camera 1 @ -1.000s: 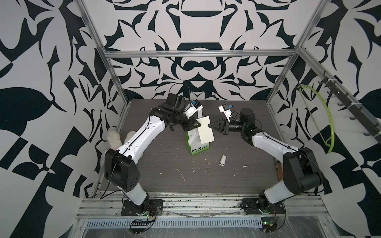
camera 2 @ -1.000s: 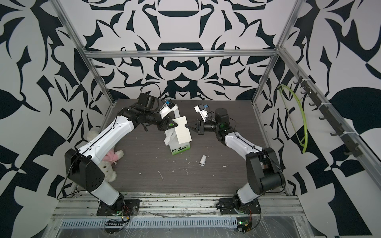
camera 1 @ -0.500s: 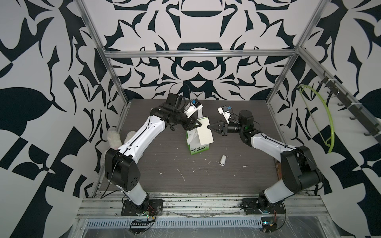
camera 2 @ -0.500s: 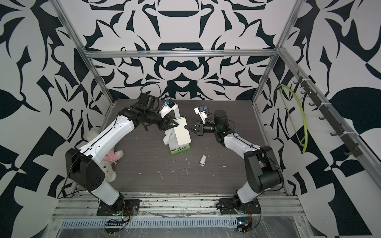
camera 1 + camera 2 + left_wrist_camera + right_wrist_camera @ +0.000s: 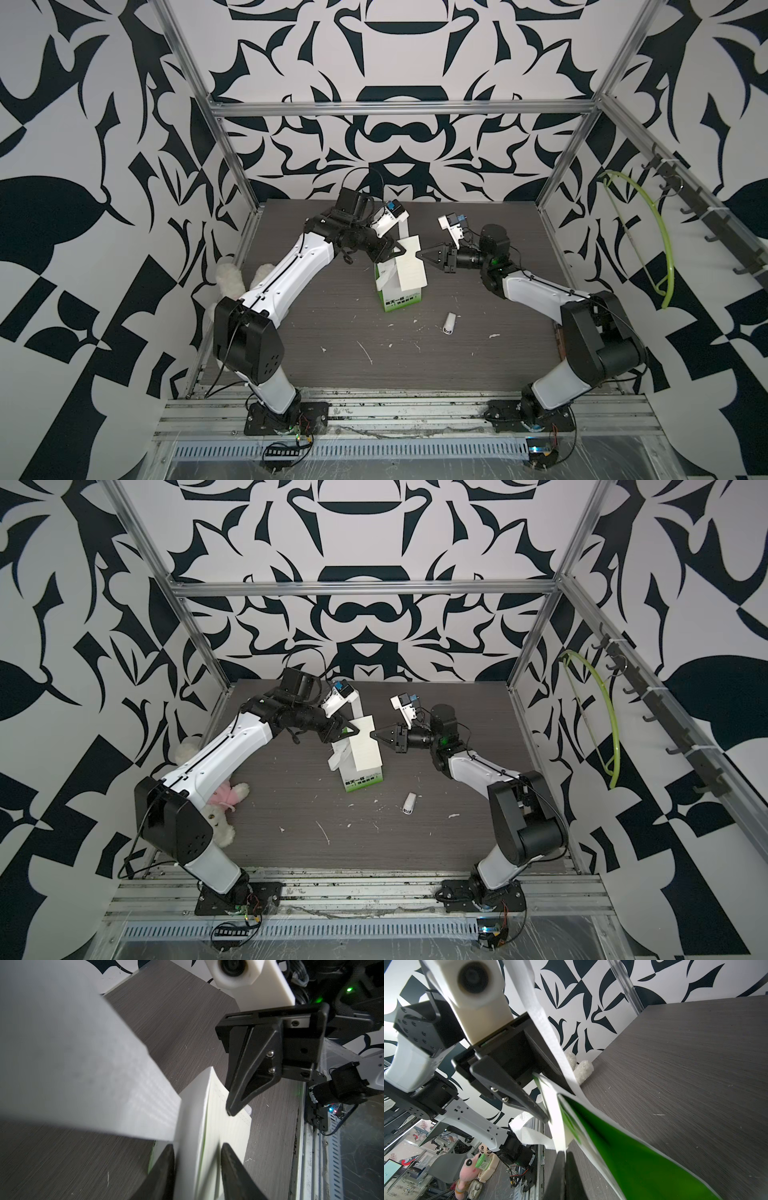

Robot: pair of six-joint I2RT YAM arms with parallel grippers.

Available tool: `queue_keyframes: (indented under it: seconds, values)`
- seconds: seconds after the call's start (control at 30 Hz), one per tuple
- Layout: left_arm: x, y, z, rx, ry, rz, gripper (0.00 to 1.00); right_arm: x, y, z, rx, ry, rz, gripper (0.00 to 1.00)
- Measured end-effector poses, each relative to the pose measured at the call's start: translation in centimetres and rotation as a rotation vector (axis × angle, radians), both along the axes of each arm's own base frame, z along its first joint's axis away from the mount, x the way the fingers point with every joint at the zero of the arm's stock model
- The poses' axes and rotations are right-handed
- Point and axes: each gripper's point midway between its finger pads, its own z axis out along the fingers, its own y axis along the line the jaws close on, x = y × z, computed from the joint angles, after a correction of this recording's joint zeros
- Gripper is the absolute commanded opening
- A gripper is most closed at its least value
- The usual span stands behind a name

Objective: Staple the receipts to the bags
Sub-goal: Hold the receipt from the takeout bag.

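Receipt [image 5: 411,262] and bag [image 5: 401,297] are together but not yet joined, as far as the pictures show. The bag stands upright on the table [image 5: 332,332], about midway between left and right and toward the far half. The receipt lies tilted against the upper part of the bag's near face, its top corner rising above the rim.

From the left, the left gripper [image 5: 402,250] reaches the bag's top. In the left wrist view its fingers [image 5: 230,1167] stand part-way apart, astride the rim, with bag wall and receipt filling the gap, but have not yet closed on them. From the right, the right gripper [image 5: 422,253] has its jaws together on the receipt's right edge, holding the slip against the bag.

A small white stapler [image 5: 449,323] lies on the table to the near right of the bag, well apart from both grippers and untouched. Judged from this, only the lining-up is under way. Fetching the stapler, setting it over the paper and rim, and squeezing it are all left to do.
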Motion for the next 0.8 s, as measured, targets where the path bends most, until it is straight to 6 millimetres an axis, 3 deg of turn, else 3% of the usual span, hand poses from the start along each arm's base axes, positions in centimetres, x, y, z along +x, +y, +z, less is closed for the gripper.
queue_keyframes:
  seconds: [0.43, 0.8]
  values:
    - [0.1, 0.1, -0.1, 0.003, 0.006, 0.010, 0.33, -0.2, 0.2, -0.9, -0.020, 0.021, 0.007, 0.00]
    - [0.1, 0.1, -0.1, 0.004, 0.006, 0.010, 0.40, -0.2, 0.2, -1.0, -0.024, 0.022, 0.009, 0.00]
